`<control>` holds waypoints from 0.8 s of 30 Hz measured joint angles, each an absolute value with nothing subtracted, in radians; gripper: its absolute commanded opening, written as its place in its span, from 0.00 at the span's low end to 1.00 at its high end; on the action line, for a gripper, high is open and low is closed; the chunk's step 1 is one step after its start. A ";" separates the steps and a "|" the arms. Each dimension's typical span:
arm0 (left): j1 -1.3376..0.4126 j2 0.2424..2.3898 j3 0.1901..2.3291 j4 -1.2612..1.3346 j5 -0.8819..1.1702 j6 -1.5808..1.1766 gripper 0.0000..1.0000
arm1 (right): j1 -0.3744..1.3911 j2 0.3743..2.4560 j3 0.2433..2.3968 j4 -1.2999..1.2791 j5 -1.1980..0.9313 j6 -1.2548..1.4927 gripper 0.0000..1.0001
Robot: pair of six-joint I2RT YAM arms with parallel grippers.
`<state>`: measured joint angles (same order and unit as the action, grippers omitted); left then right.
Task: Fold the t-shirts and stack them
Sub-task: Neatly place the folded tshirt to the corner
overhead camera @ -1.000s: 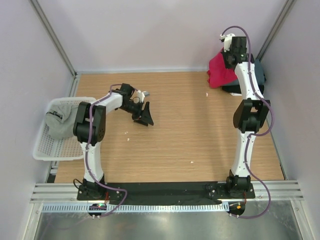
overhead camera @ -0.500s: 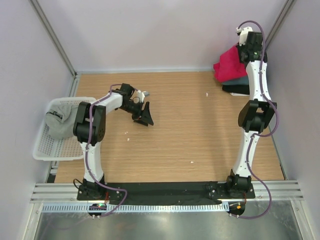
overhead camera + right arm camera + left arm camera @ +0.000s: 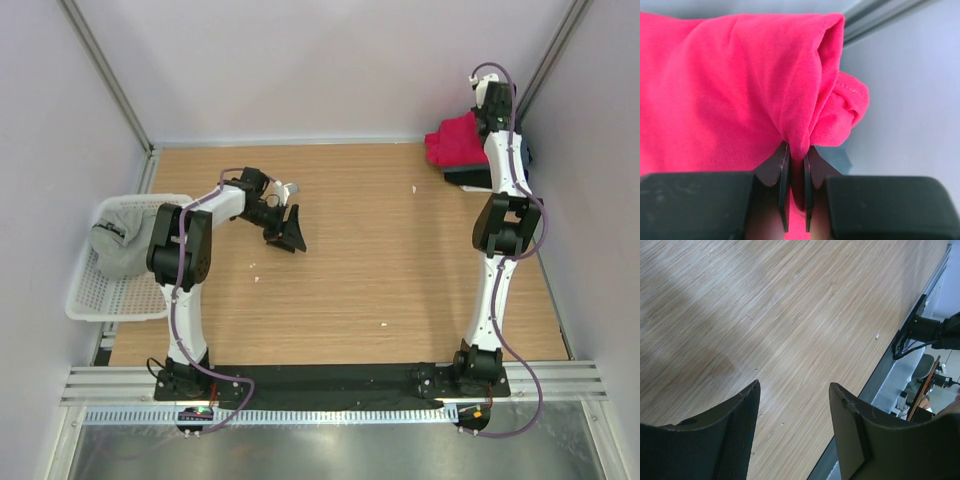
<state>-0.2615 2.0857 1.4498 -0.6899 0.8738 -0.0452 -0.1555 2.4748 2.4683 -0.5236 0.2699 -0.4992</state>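
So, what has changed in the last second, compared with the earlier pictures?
The right end effector, shut on the crimson t-shirt, swung right toward the far corner, dragging the shirt with it. Nothing was let go. The left end effector stayed open over the table, and the grey t-shirt stayed in the basket.

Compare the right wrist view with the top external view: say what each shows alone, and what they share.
Only the right wrist view shows, close up, the right gripper shut on a fold of the red t-shirt. Only the top external view shows the left gripper, open and empty above the table, the white basket at the left edge holding a grey t-shirt, and a dark t-shirt under the red one. Both show the red t-shirt and the pale wall behind it.
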 measured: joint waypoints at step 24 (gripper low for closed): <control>-0.262 2.086 1.443 -0.690 0.871 -0.043 0.58 | -0.162 2.459 2.337 -0.235 0.489 -0.569 0.71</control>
